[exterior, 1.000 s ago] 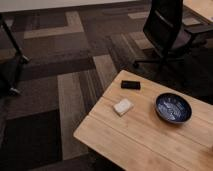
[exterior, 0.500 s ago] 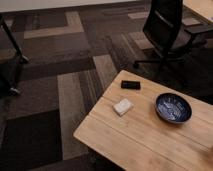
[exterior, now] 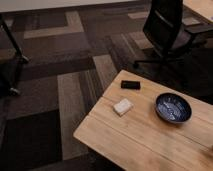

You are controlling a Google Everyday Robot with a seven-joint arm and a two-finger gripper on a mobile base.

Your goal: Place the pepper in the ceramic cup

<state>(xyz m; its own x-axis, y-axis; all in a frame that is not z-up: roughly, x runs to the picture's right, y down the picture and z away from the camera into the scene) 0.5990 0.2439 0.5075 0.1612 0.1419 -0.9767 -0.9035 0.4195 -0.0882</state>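
The ceramic cup [exterior: 173,107] is a wide, shallow dark-blue bowl with a pale pattern inside. It stands on the right part of the wooden table [exterior: 125,142]. The pepper is not in view. The gripper and the arm are not in view either.
A small white block [exterior: 123,106] lies left of the bowl. A black phone [exterior: 130,85] lies near the table's far edge. A black office chair [exterior: 167,30] stands behind the table. Dark patterned carpet lies to the left, with a chair base [exterior: 12,60] at the far left.
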